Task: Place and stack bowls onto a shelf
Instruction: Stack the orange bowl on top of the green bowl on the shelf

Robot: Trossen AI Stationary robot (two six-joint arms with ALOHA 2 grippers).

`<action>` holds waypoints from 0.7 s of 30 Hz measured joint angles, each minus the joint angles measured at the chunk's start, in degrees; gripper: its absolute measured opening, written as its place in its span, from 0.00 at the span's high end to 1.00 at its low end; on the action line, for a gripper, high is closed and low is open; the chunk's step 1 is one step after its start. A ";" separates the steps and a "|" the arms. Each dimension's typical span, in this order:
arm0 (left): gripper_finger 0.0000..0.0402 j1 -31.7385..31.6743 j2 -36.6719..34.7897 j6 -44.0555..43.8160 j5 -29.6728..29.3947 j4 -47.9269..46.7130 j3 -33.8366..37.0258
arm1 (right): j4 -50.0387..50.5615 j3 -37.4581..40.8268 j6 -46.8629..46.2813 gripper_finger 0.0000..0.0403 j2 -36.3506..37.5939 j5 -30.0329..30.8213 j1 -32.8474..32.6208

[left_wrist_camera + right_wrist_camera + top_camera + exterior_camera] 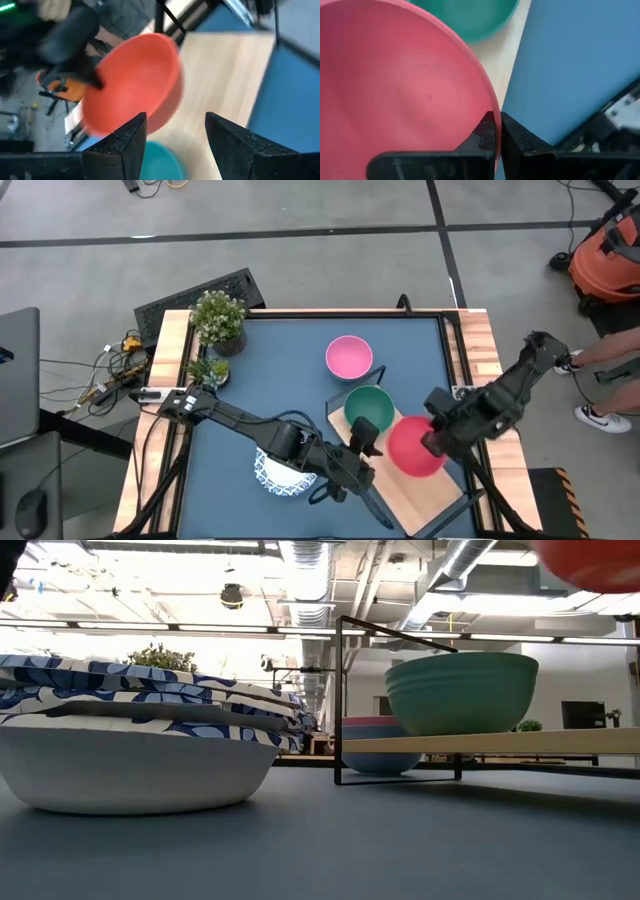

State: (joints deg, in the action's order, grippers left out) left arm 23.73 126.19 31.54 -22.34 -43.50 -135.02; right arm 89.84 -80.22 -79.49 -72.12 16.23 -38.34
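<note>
Pinched at its rim between the closed fingers of the right end effector (436, 442), the red bowl (415, 447) is held up over the light-wood shelf (425, 495), and only its underside is caught at the top corner of the low view. Just beside it, the green bowl (369, 407) is seen resting on the shelf near the black wire frame. The left end effector (366, 442) is kept close to the green bowl and the red one, its fingers spread apart with nothing between them. The pink bowl (348, 357) is left on the blue desk (290, 370) beyond the shelf, and the blue-and-white patterned bowls (283, 472) are stacked under the left arm.
</note>
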 joint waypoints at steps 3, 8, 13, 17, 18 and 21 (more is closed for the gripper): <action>0.53 0.00 0.00 4.73 -0.83 -3.08 0.02 | -0.14 -1.33 4.56 0.93 -0.76 0.37 4.75; 0.53 -0.01 0.01 7.81 -5.45 -4.90 0.02 | -0.37 -3.83 10.15 0.93 -2.88 0.71 11.60; 0.53 -0.63 0.02 12.25 -7.26 -6.26 0.02 | -1.35 -7.22 16.19 0.93 -6.18 0.61 16.05; 0.53 -2.00 0.02 14.92 -7.10 -9.90 0.02 | -1.55 -11.12 19.78 0.93 -9.32 0.61 17.58; 0.53 -2.52 0.02 14.85 -7.00 -10.67 0.02 | -1.61 -11.98 20.30 0.93 -9.96 0.61 17.70; 0.53 -3.86 0.04 14.47 -6.67 -11.55 0.02 | -1.42 -14.52 21.68 0.93 -11.65 0.67 17.94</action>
State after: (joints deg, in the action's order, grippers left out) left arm 19.87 126.23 46.00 -29.01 -55.05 -135.00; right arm 88.42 -94.73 -57.81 -83.77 16.90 -20.40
